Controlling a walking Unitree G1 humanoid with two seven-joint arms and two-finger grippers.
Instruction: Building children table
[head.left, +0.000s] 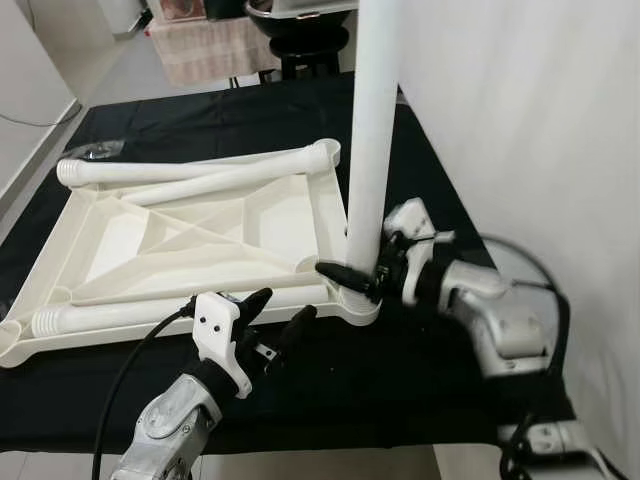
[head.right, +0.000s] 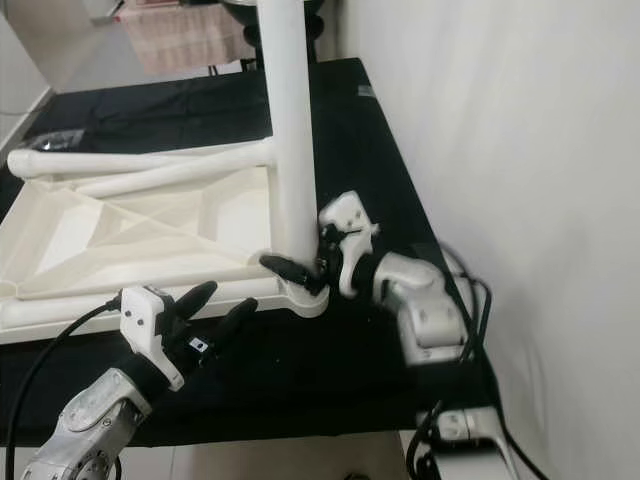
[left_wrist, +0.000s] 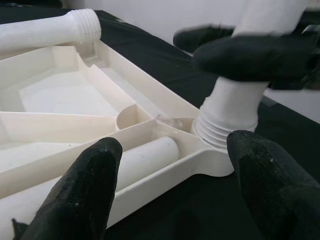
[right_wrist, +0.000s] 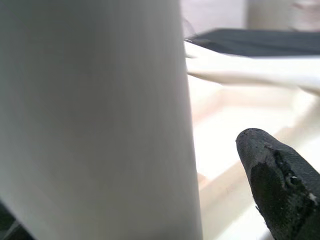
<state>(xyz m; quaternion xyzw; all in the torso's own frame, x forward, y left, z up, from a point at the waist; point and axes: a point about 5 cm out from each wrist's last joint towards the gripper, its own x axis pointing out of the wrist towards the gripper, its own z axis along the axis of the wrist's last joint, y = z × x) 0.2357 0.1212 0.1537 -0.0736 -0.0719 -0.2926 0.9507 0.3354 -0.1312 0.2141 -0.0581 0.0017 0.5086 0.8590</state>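
White plastic table top, upside down on the black-draped bench, centre left of frame; one leg stands upright in its near right corner socket, long axis vertical, three more legs lying across the underside. Right gripper, centre right, has its fingers open around the upright leg just above the socket. Left gripper, lower centre, fingers spread and empty, sits just beside the top's near edge, left of the socket; judged the freer arm to steady the top.

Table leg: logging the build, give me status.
Right gripper open around upright leg, its threaded end in the corner socket of the upturned tabletop. Left gripper open, just off the near edge. Three legs lie loose on the tabletop.
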